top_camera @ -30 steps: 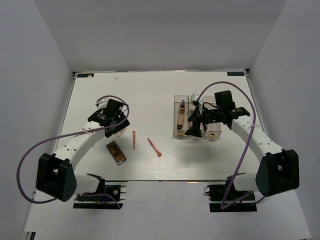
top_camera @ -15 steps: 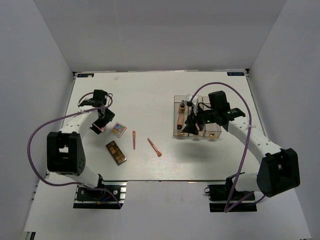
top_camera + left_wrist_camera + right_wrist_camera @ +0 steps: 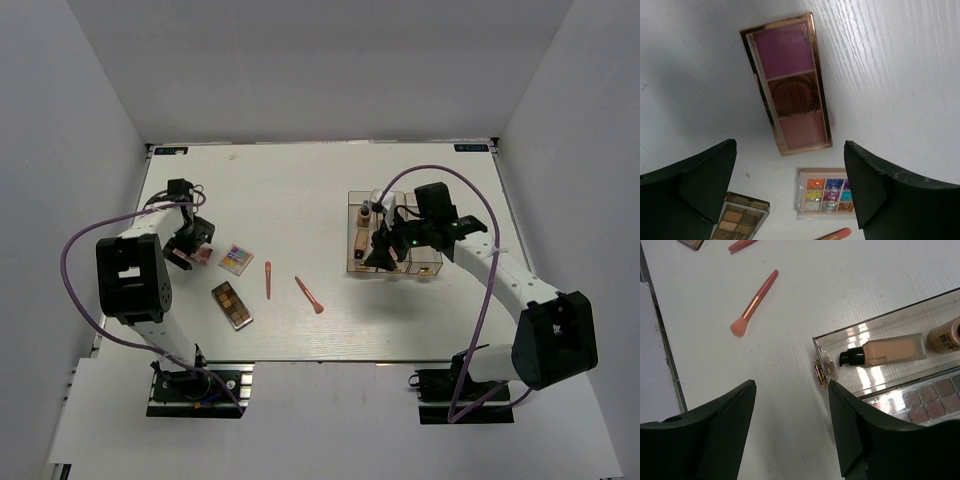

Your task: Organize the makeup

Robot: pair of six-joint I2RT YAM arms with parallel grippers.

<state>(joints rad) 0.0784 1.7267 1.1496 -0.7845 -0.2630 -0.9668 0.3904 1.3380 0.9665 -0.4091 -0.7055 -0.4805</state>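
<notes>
Swinging further left than a second ago, holding the left gripper [image 3: 790, 147] spread wide above the three-pan blush palette [image 3: 787, 82], lying flat near the left edge of the table [image 3: 300, 190]. Probably handling light, rigid, slick; favouring a pinch across its narrow gilt sides.

— What colours did the long palette [image 3: 789, 85] carry?
— A gold rim around three pans: magenta-pink, dark brown stamped with a round lacy pattern, and salmon-pink.
— And the small glitter palette [image 3: 829, 194]?
— A pale cream frame, with sparkly pans in orange, blue, purple, yellow, pink and teal.
— The brown palette [image 3: 740, 220]?
— Tan and brown pans inside a gold edge.
— And on the right wrist's side?
— The makeup brush [image 3: 754, 303] was salmon-pink, with a coppery ferrule and peach bristles. The foundation bottle [image 3: 885, 351] was beige with a black cap. The clear box [image 3: 890, 320] had a gold knob [image 3: 821, 374]. The table [image 3: 850, 270] was white.
</notes>
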